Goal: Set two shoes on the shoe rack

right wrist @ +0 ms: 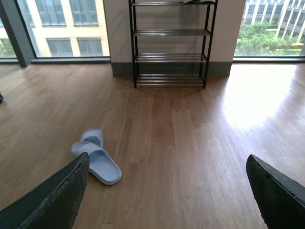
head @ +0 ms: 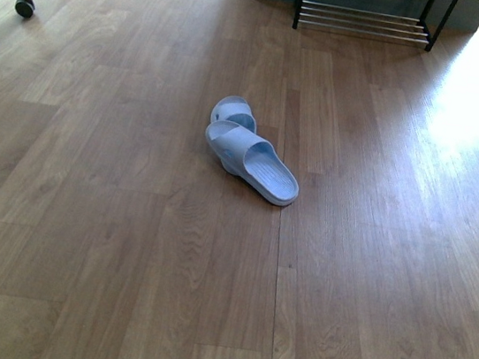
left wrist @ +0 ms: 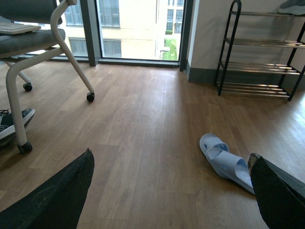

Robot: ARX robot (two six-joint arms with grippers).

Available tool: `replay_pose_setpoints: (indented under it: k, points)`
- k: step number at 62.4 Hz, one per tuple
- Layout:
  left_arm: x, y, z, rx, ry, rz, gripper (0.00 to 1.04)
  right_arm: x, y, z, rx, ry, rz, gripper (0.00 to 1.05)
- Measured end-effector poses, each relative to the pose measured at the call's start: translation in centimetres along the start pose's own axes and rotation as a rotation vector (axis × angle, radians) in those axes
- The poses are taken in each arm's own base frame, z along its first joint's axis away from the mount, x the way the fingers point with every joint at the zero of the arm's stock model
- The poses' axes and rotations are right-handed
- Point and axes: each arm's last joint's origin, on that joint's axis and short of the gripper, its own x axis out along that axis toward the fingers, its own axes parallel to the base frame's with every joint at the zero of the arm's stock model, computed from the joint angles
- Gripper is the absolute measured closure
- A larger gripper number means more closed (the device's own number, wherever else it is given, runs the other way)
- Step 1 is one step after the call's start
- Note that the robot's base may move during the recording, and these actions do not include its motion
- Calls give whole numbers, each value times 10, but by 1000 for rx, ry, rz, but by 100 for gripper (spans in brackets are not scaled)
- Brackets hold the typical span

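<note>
Find pale blue slides (head: pixel 247 154) overlapped mid-floor, well short of far shoe rack (head: pixel 364 23). Expect light, bendy rubber; pinch a strap. Start with left fingers (left wrist: pixel 57 195), right fingers (right wrist: pixel 52 195) spread wide, empty.

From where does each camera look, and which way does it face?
Front view: on the robot's body, looking down and ahead at the pale blue slides, the shoe rack beyond; no arm shows.
Left wrist view: on the left arm, low, facing shoe rack and window; the open left hand shows.
Right wrist view: on the right arm, facing the shoe rack squarely; the open right hand shows.
All three share the pale blue slides and the shoe rack.
</note>
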Motion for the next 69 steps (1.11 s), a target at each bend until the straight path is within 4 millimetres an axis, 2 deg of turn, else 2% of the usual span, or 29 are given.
replay_pose_setpoints:
  k: [69]
  points:
    - [0,0,0,0,0,0,9,0,0,0,0,0,0,9]
